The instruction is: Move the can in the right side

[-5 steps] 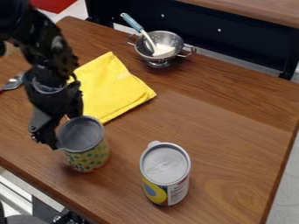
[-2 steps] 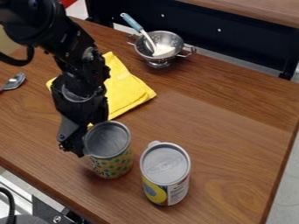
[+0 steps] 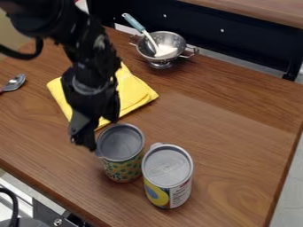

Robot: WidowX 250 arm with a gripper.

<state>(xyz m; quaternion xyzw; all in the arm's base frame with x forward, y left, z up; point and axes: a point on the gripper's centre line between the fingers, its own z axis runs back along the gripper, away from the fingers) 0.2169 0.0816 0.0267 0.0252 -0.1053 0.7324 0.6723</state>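
My arm point(image 3: 95, 48) comes in from the upper left of the frame, and my gripper point(image 3: 102, 134) hangs low, left of centre, pointing down at the table point(image 3: 237, 128). Fingers stand apart, a strip of yellow showing in the gap; the patterned can point(image 3: 123, 170) is up against the fingertips on their right, not between them, so I have no grip on it.

That can is upright, below and left of the frame's centre, grey round top facing up, green dots on a yellowish side. Just beside it, lower right, stands the white-labelled can point(image 3: 177, 195), also upright, with a grey lid and a yellow and blue patch low on its side (whether the two cans touch, I can't tell).

Behind my gripper, left of centre and further up, the yellow cloth point(image 3: 135, 93) lies flat and folded, partly hidden by me. Upper middle of the frame: metal colander point(image 3: 172, 41) with two side handles, near the table's far edge, and in it a blue-handled utensil point(image 3: 135, 23) leaning over the rim to the upper left. Far left, a metal spoon point(image 3: 16, 81) lies on the wood, its bowl toward the upper right.
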